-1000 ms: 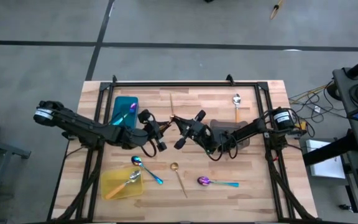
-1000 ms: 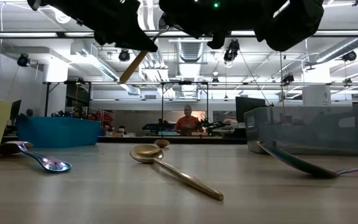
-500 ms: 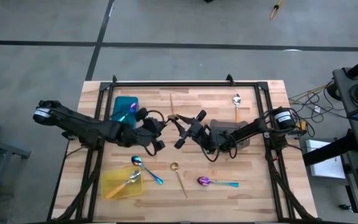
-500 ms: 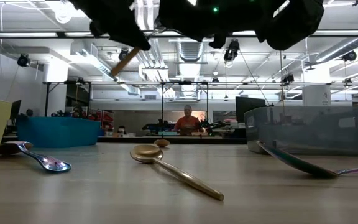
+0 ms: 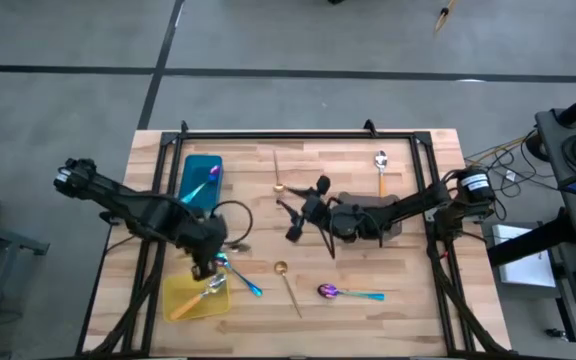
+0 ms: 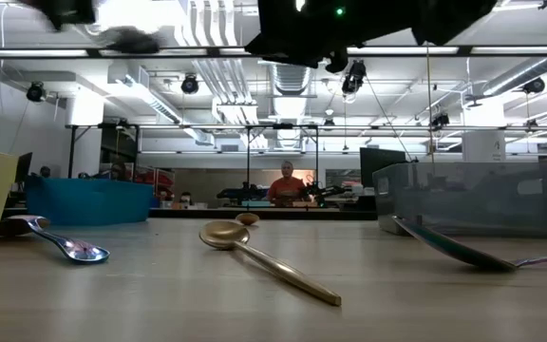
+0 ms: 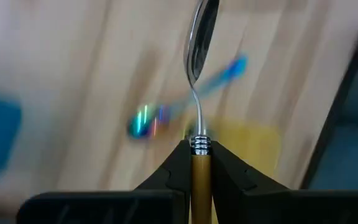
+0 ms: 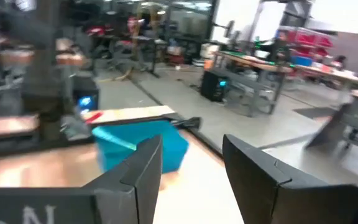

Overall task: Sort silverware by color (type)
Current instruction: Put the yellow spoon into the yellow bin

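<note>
My left gripper (image 5: 205, 268) points down over the yellow tray's (image 5: 180, 303) far edge, shut on a silver spoon with an orange handle (image 7: 202, 43). My right gripper (image 5: 293, 212) hovers open and level at mid-table, with nothing between its fingers (image 8: 143, 163). One orange-handled spoon (image 5: 211, 287) lies in the yellow tray and another (image 5: 380, 170) at the far right. Iridescent spoons lie near the yellow tray (image 5: 236, 272), at the near right (image 5: 348, 293) and in the teal tray (image 5: 201, 178). A gold spoon (image 5: 288, 285) lies near the middle, and a thinner one (image 5: 277, 172) farther back. My left gripper pinches the spoon's orange handle (image 7: 201, 167) between its two fingers, just behind the ribbed metal collar. The fingers come from above and lie along the handle. The neck and bowl (image 7: 202, 37) stick out past the fingertips, hanging bowl down, clear of the table.
A grey tray (image 5: 368, 215) stands under my right arm. A black frame (image 5: 298, 135) runs round the wooden table's far and side edges. Bare wood lies between the trays at mid-table. A person (image 6: 284, 183) shows far behind the table.
My right gripper has opened and let go of the orange-handled spoon at mid-table. My left gripper, still shut on it, has swung toward the near left and tipped from nearly level to pointing down over the yellow tray, carrying the spoon along.
</note>
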Robot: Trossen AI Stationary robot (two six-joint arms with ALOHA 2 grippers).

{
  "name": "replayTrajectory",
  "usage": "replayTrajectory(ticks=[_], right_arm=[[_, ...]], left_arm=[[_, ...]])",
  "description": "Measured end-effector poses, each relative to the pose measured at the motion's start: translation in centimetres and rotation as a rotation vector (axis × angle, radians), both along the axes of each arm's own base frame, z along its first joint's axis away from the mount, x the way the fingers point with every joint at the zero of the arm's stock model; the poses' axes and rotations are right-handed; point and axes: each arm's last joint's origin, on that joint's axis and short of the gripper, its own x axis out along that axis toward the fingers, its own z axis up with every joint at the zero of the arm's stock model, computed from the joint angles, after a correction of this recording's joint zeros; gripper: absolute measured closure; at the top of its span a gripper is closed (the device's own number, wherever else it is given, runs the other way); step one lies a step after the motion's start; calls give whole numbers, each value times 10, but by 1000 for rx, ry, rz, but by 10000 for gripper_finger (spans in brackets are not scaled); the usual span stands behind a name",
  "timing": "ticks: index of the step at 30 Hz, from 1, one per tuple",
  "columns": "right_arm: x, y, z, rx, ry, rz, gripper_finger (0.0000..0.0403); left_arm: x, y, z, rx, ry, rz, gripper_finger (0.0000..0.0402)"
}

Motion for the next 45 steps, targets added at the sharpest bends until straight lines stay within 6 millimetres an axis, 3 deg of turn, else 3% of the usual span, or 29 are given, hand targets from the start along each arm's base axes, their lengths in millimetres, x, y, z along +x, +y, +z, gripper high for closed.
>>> replayTrajectory(ticks=[5, 13, 20, 29, 45], right_arm=[[0, 1, -3, -34, 44, 19, 247], [0, 1, -3, -40, 46, 22, 257], [0, 2, -2, -34, 42, 26, 259], [0, 2, -2, -33, 41, 25, 254], [0, 2, -2, -34, 42, 24, 255]], left_arm=[[-23, -27, -14, -130, 197, 47, 383], [-47, -61, -42, -232, 351, 209, 383], [-49, -68, -73, -278, 354, 406, 383], [-49, -65, -101, -273, 304, 511, 382], [-44, -69, -108, -342, 269, 506, 365]])
